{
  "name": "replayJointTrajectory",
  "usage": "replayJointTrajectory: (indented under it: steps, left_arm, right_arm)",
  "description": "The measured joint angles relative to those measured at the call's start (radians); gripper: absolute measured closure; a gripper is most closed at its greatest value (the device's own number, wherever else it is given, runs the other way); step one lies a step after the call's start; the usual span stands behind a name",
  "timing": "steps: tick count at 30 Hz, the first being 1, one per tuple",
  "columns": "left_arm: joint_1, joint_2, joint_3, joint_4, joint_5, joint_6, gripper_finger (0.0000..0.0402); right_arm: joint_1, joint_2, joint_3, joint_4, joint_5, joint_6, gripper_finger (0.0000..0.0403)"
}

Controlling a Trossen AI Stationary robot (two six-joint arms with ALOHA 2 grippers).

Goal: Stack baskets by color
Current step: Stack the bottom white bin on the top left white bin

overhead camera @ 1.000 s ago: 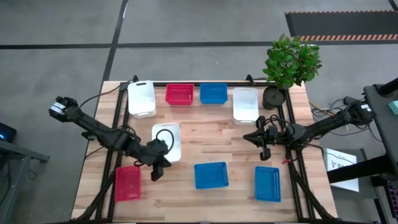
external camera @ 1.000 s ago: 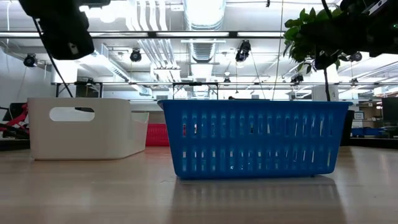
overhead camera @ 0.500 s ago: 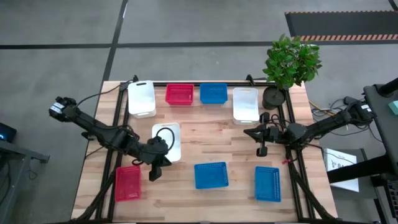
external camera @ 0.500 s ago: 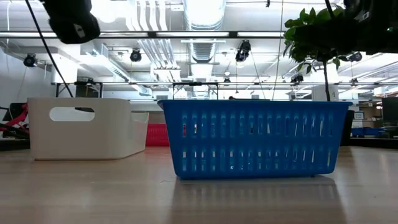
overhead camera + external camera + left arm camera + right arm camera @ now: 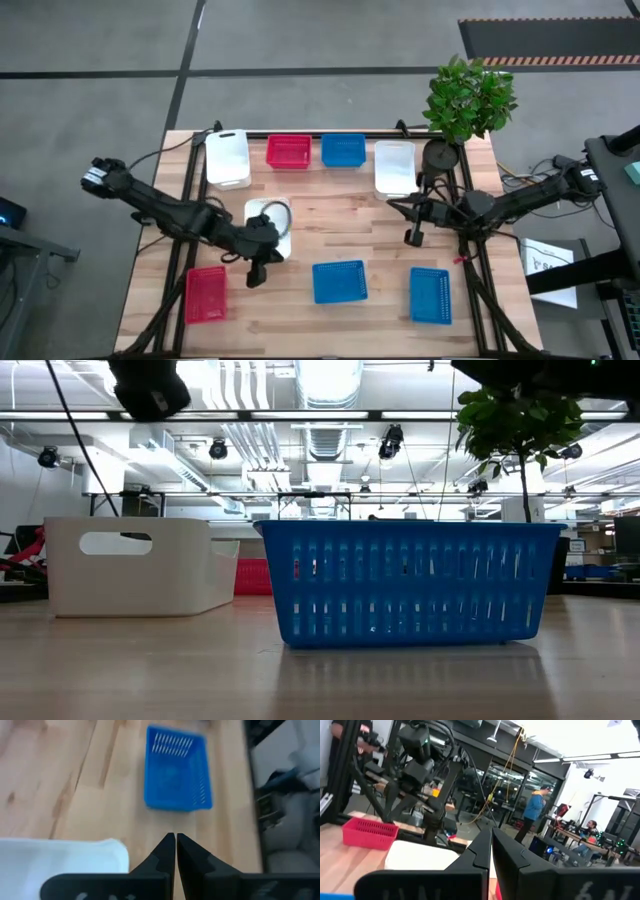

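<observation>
Eight baskets show from above on the bench (image 5: 330, 225): three white, two red, three blue (a third red one is nowhere in sight). The left hand (image 5: 254, 277) is pinched fully shut and empty, its tip over bare wood. One white basket (image 5: 270, 222) lies just behind it, partly under the arm, a red basket (image 5: 205, 294) close on its outer side, and a blue basket (image 5: 339, 281) near on its inner side. The right hand (image 5: 410, 238) is likewise closed tight on nothing; a white basket (image 5: 394, 167) sits just beyond it and a blue basket (image 5: 430, 295) nearer the front edge. Along the far edge, well apart from both hands, stand a white basket (image 5: 228, 157), a red basket (image 5: 288, 152) and a blue basket (image 5: 343, 150). A potted plant (image 5: 465, 100) stands at the far right corner.
</observation>
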Motion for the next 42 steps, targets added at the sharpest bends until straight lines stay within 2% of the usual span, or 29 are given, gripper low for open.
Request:
replayJointTrajectory:
  steps: [7, 18, 26, 29, 32, 36, 42]
  left_arm:
    - [-0.002, 0.155, 0.044, -0.040, 0.095, 0.053, 0.0402]
    - [-0.031, 0.297, 0.307, -0.350, 0.122, 0.050, 0.0402]
    - [-0.044, 0.312, 0.319, -0.383, 0.133, 0.049, 0.0399]
    - [-0.044, 0.310, 0.300, -0.429, 0.132, 0.049, 0.0379]
    - [-0.044, 0.311, 0.246, -0.439, 0.128, 0.055, 0.0343]
    - [-0.038, 0.311, 0.196, -0.438, 0.062, 0.072, 0.0285]
    - [-0.036, 0.305, 0.217, -0.435, 0.029, 0.190, 0.0219]
  right_arm:
    - [0.000, 0.076, 0.010, 0.015, -0.030, -0.007, 0.0394]
    - [0.000, 0.129, 0.003, 0.033, -0.027, 0.014, 0.0394]
    - [0.000, 0.125, 0.003, 0.033, -0.027, 0.007, 0.0394]
    - [0.000, 0.127, -0.001, 0.028, -0.027, 0.016, 0.0394]
    - [0.000, 0.129, -0.007, 0.024, -0.027, 0.028, 0.0394]
    - [0.000, 0.128, -0.011, 0.023, -0.027, 0.034, 0.0394]
    - [0.000, 0.127, -0.011, 0.024, -0.026, 0.032, 0.0394]
